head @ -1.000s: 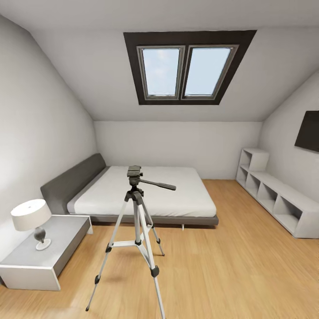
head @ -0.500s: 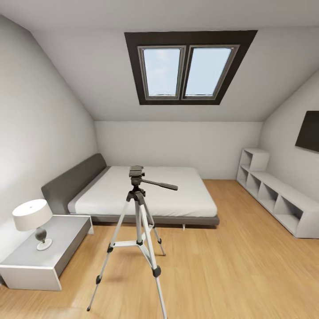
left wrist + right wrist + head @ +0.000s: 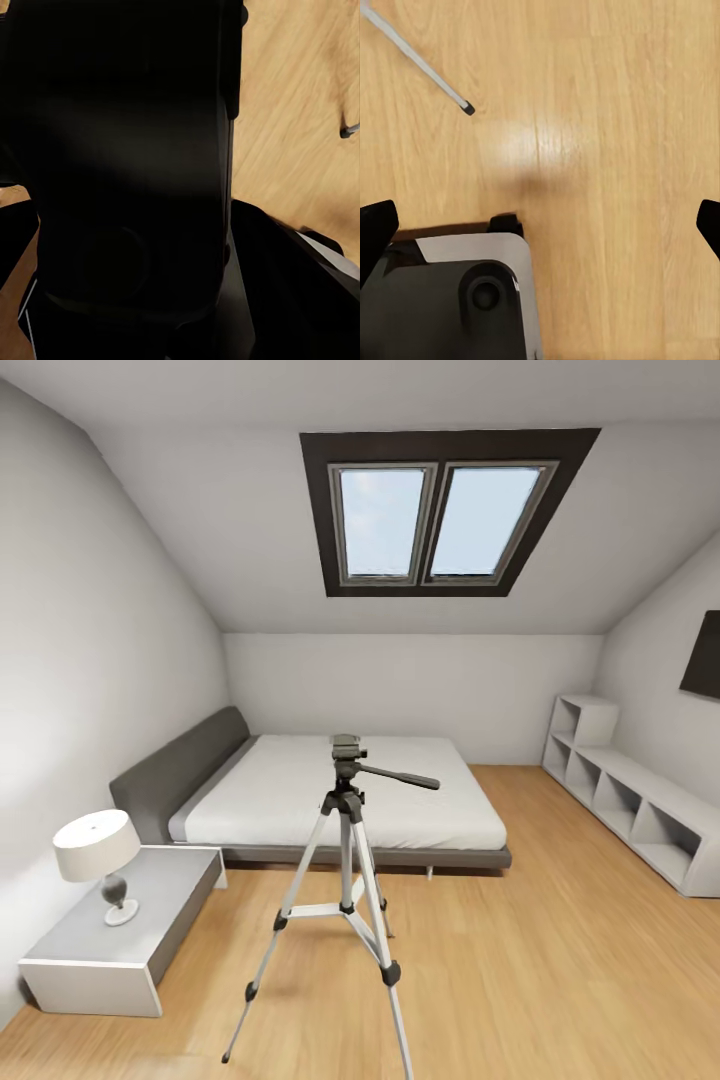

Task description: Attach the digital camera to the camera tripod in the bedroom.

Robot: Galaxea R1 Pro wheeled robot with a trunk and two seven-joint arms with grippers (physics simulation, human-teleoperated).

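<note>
Head view has swung so the camera tripod [image 3: 346, 840] now sits nearer centre, before the bed [image 3: 340, 800]. Left pincer [image 3: 127, 180] apparently grips the dark digital camera [image 3: 120, 150]; right pincer [image 3: 540, 225] spread open.

The camera tripod [image 3: 345, 880] has smooth silvery metal-looking legs with matt black joints, feet and head. Under it, the floor [image 3: 560, 970] is light wood with a soft sheen. Behind the tripod, the bed [image 3: 340, 800] looks like matt grey and white cloth.
</note>
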